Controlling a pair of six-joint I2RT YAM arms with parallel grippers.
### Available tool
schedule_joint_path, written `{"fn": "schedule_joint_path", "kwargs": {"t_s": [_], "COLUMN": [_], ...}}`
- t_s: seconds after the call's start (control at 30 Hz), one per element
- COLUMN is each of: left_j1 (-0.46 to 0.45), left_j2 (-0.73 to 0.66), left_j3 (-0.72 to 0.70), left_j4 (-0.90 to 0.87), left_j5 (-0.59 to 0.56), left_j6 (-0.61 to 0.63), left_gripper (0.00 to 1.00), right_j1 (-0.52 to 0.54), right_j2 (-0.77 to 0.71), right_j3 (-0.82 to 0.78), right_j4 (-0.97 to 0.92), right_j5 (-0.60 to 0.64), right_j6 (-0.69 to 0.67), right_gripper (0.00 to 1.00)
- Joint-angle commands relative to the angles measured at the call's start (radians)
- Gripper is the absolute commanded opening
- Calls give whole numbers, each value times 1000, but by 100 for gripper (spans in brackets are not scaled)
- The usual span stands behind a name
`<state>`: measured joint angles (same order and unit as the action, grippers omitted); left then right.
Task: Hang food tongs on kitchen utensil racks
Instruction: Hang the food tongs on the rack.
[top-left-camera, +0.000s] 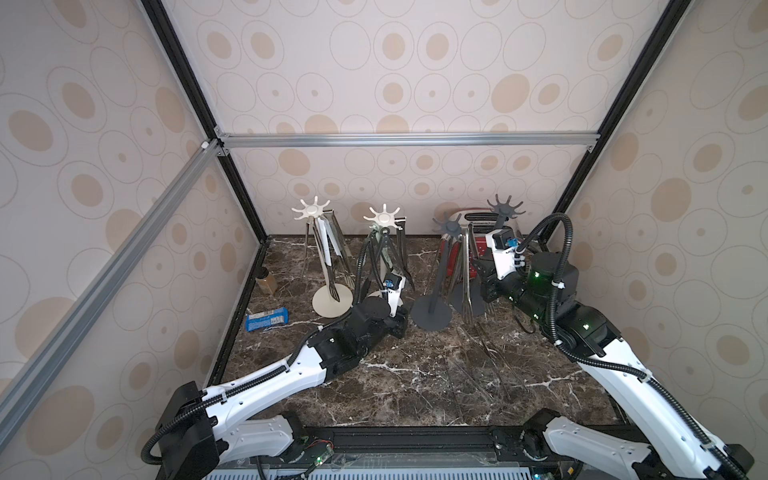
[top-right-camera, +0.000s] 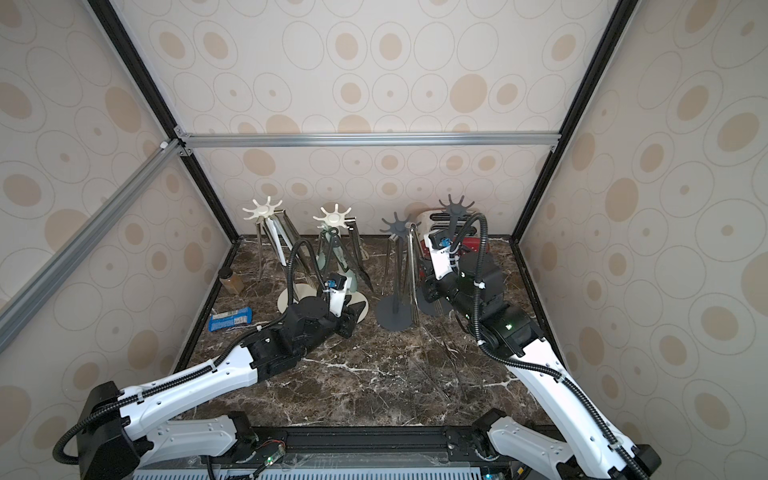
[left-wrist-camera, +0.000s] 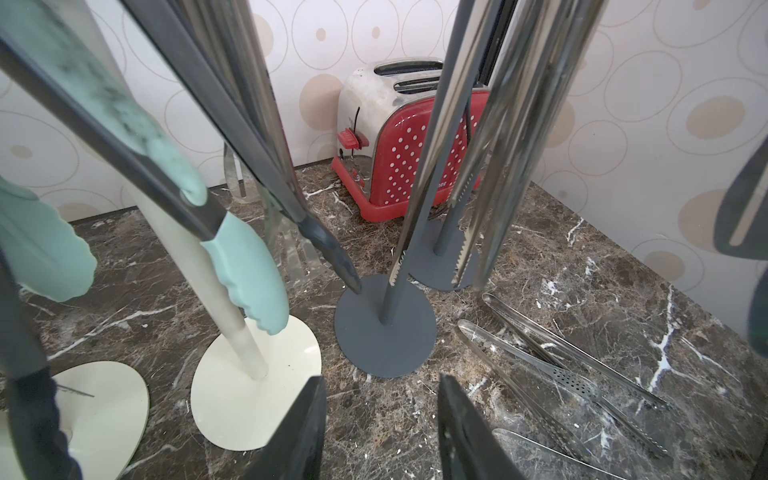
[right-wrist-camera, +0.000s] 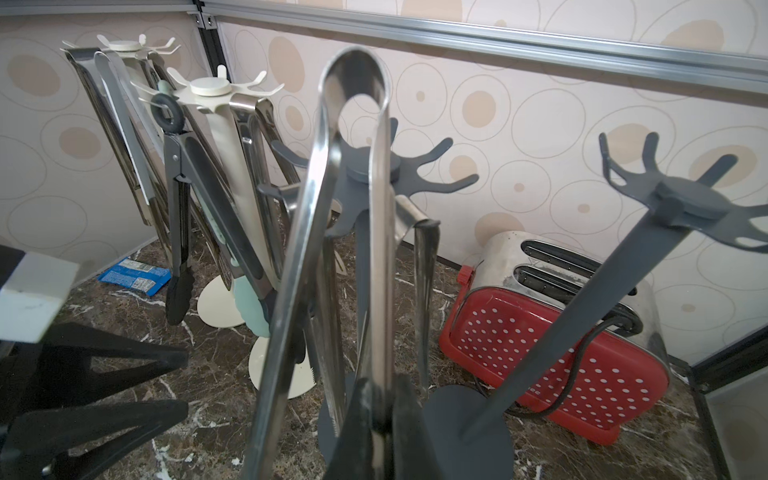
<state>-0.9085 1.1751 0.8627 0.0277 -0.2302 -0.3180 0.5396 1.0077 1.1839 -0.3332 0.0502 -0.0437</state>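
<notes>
Four kitchen utensil racks stand at the back: two cream-white (top-left-camera: 309, 212) (top-left-camera: 382, 217) and two dark grey (top-left-camera: 451, 226) (top-left-camera: 505, 205). Food tongs hang from three of them, among them a pale green-tipped pair (left-wrist-camera: 245, 266). My right gripper (right-wrist-camera: 380, 386) is shut on one arm of upright shiny steel tongs (right-wrist-camera: 353, 83). Their looped end stands just in front of the nearer dark grey rack's crown (right-wrist-camera: 415, 174). Well above the table, my left gripper (left-wrist-camera: 380, 382) is open and holds nothing, between a cream base (left-wrist-camera: 257, 395) and a grey base (left-wrist-camera: 386, 328). Loose steel tongs (left-wrist-camera: 582, 374) lie flat nearby.
A red and silver toaster (left-wrist-camera: 407, 137) sits against the back wall behind the grey racks. A blue packet (top-left-camera: 266, 319) and a small brown jar (top-left-camera: 266, 282) lie by the left wall. The rack bases crowd the back half of the marble table (top-left-camera: 395, 386).
</notes>
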Motion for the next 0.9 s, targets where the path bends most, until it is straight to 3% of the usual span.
{"fn": "schedule_joint_path", "kwargs": {"t_s": [0.0,0.87], "left_j1": [10,11], "left_j2": [-13,-15], "left_j3": [13,6], "left_j4": [-2,0], "left_j5": [-12,-14], "left_j6": [-9,-9], "left_gripper": [44,44], "right_j1": [16,55], "right_j2": [5,34], "right_j3": [-6,-117], "right_j4": [49,129], "right_j5": [7,87], "right_j6": [14,63], "right_gripper": [0,0]}}
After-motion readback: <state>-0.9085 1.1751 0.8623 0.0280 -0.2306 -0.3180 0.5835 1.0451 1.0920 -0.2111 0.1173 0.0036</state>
